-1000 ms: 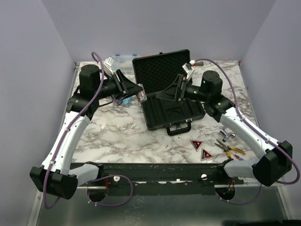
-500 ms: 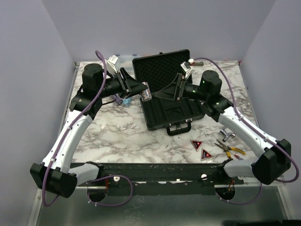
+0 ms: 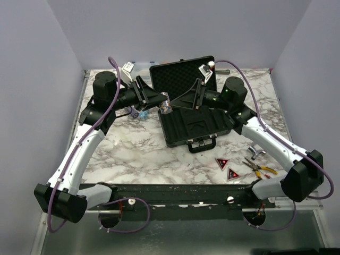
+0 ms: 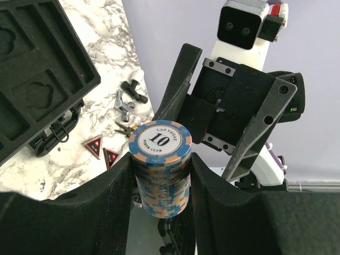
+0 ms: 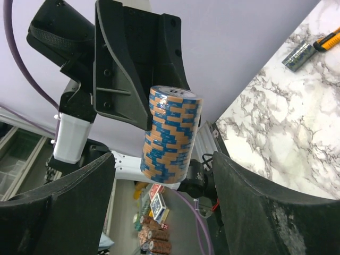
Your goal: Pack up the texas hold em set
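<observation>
Left gripper (image 4: 161, 162) is clamped on a tall chip stack (image 4: 159, 170): blue-and-tan chips, a "10" on the top face, and both padded fingers (image 4: 106, 212) pressed against its sides. The stack is off the table, held upright in the left wrist view.

Right gripper (image 5: 162, 159) faces it head-on with its jaws wide, one finger (image 5: 69, 212) on each side of the same stack. The right wrist view shows a clear gap on both sides, so there is no contact and it holds nothing.

From above, the two grippers meet nose to nose in the air. The stack sits between them at the left edge of the open briefcase (image 3: 196, 125), close to the hinge line. The case lies flat on the marble table (image 3: 133, 154) with its lid propped up at the back, foam lining showing, and the slotted tray facing up with its handle toward the arm bases.

Nearer the bases, right of the case, two red-black triangles (image 3: 221, 163) lie side by side. Just beyond them are the pliers (image 3: 260, 169). A clear organiser box (image 3: 139, 66) sits at the far edge, behind the left arm.
</observation>
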You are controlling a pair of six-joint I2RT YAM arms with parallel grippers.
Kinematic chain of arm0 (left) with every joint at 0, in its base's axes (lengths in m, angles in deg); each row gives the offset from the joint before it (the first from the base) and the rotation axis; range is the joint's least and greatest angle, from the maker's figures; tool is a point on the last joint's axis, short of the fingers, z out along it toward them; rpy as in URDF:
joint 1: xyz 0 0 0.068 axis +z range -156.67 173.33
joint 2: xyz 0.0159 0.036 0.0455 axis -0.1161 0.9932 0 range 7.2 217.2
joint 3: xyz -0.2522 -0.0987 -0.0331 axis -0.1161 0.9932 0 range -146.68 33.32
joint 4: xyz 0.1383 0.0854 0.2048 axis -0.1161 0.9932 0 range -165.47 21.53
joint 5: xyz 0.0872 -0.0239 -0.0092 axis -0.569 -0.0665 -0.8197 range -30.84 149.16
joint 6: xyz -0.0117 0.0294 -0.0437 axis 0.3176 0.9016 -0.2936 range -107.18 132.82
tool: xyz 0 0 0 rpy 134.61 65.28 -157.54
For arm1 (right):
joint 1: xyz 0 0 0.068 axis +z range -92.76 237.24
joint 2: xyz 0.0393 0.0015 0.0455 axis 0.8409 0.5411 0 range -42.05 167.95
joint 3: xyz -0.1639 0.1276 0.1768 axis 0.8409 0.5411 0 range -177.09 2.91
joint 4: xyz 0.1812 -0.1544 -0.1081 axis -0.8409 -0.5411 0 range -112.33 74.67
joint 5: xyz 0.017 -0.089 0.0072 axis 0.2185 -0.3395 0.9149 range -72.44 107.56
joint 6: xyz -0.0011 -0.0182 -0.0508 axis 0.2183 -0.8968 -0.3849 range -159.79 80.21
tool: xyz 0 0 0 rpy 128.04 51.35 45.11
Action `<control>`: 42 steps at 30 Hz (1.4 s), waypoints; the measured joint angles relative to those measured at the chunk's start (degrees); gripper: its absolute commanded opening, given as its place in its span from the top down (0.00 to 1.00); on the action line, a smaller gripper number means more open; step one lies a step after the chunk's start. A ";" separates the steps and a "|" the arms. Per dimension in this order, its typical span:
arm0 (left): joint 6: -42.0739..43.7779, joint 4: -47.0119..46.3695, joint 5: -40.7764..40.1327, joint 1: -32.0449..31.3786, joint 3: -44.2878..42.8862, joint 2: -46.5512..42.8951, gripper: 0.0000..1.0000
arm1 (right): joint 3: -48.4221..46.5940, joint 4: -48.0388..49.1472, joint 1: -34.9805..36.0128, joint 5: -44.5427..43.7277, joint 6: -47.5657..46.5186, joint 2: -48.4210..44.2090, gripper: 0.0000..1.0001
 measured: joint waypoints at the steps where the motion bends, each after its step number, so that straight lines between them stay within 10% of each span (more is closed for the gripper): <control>1: 0.00 -0.07 0.11 0.00 0.00 0.00 1.00 | -0.24 0.33 0.17 0.00 0.11 0.24 0.24; 28: -0.24 -1.60 0.79 0.00 0.00 -0.02 1.00 | -2.43 0.83 3.19 -0.02 0.35 4.37 0.36; 38: 0.07 -1.84 0.74 0.02 0.04 -0.07 1.00 | -2.97 2.36 3.28 0.07 1.51 5.14 0.74; 42: 0.20 -2.45 0.70 0.07 0.33 -0.24 0.79 | -3.02 2.38 3.28 0.09 1.75 5.25 0.87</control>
